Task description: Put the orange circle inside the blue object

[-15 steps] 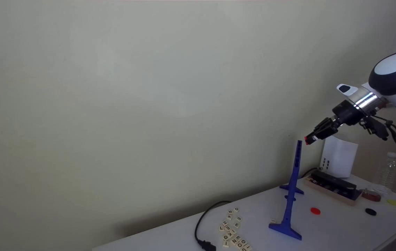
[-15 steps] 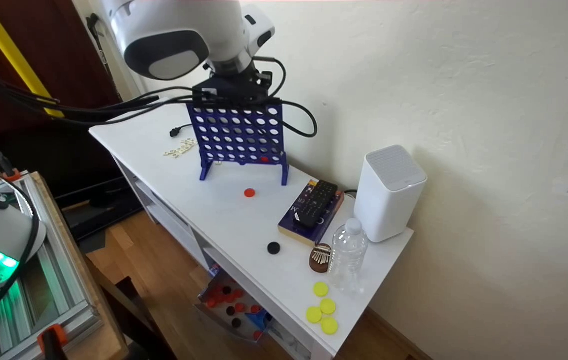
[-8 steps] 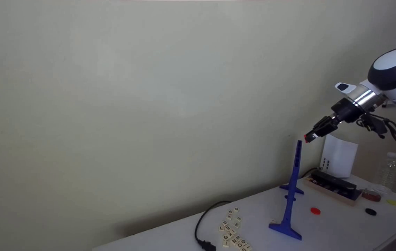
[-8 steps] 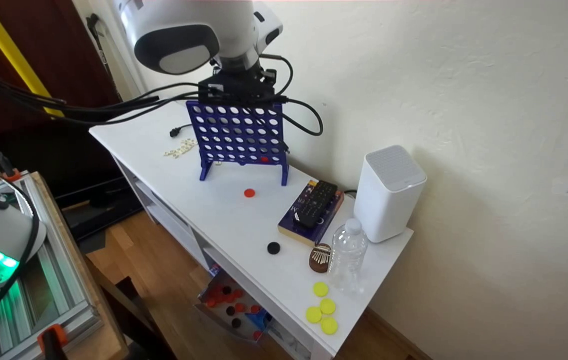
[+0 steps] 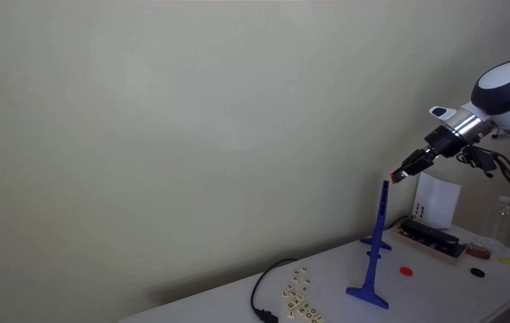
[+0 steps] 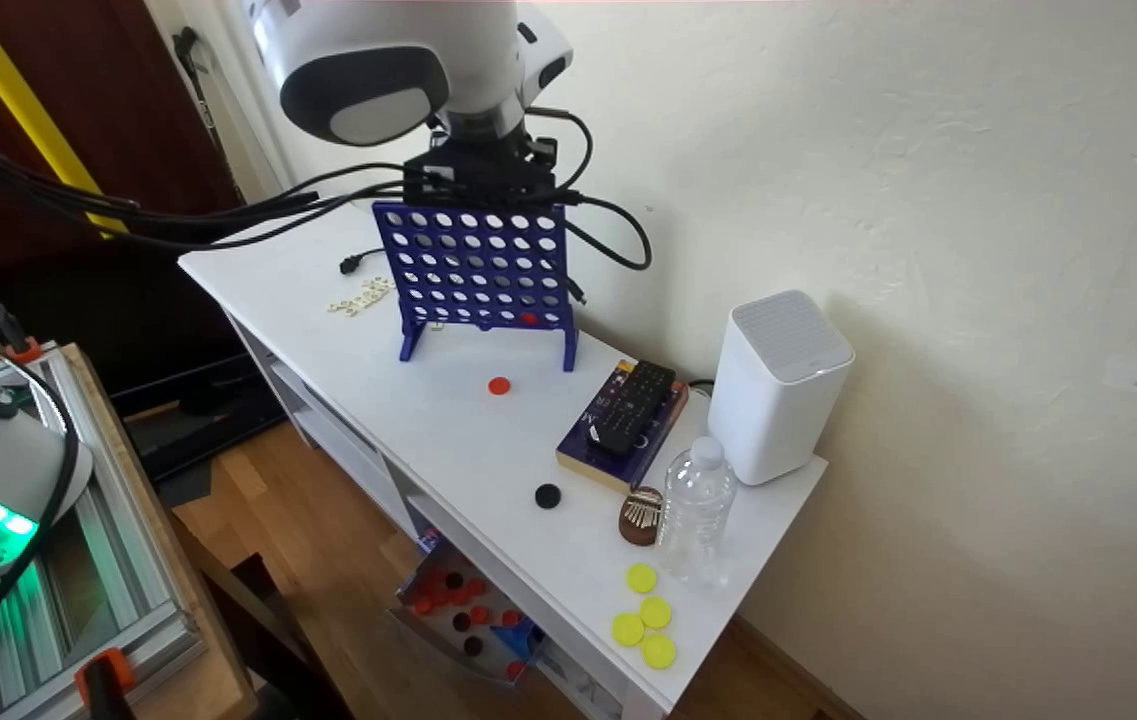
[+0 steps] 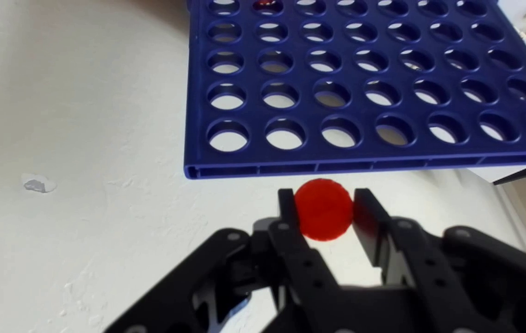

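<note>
The orange circle is a red-orange disc (image 7: 323, 212). My gripper (image 7: 325, 192) is shut on it, one finger at each side of its rim. The disc also shows at the fingertips in an exterior view (image 5: 392, 179). The blue object is an upright grid with round holes and a slotted top edge (image 7: 350, 156). It also shows in both exterior views, edge-on (image 5: 377, 233) and broadside (image 6: 483, 231). The disc is apart from the slotted edge, slightly above and beside its top. One red disc (image 6: 529, 318) sits in the grid's bottom row. The broadside view hides my fingertips.
A loose red disc (image 6: 499, 386) and a black disc (image 6: 548, 496) lie on the white table. A book with a remote (image 6: 634, 405), a bottle (image 6: 698, 505), a white box (image 6: 783, 390) and several yellow discs (image 6: 656, 612) stand farther off. Letter tiles (image 5: 302, 300) lie beyond the grid.
My gripper, with the disc held, has moved slightly up and left in the edge-on exterior view, and right and up in the broadside view. The grid has not moved.
</note>
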`<move>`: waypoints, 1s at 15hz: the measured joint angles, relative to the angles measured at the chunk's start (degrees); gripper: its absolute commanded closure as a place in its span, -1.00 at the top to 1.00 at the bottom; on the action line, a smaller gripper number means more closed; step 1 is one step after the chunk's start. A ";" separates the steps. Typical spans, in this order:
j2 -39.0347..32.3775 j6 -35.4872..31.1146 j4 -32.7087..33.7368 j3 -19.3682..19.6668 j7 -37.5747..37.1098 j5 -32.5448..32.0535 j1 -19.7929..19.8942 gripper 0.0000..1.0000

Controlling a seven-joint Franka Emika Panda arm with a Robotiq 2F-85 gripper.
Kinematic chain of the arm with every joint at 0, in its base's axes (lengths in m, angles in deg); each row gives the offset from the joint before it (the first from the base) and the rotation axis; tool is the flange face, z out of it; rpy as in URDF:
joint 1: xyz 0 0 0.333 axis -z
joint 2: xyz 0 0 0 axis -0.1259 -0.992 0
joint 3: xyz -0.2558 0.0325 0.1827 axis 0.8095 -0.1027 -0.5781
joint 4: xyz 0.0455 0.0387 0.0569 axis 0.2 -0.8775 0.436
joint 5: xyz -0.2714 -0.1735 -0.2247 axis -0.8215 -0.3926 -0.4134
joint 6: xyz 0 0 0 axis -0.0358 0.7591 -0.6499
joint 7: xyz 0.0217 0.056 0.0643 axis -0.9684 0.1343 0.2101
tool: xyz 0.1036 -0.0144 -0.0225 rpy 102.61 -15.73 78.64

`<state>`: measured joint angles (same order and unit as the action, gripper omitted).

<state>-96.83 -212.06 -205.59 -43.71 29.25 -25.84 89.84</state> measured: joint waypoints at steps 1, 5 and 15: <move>-0.11 0.01 0.05 0.39 0.00 0.00 -0.42 -0.80; -1.00 0.02 0.64 2.13 0.12 0.00 -1.94 -0.80; -5.53 0.01 2.32 3.03 4.13 0.00 -2.11 -0.80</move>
<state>-102.36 -212.05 -203.27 -40.68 33.38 -25.84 87.72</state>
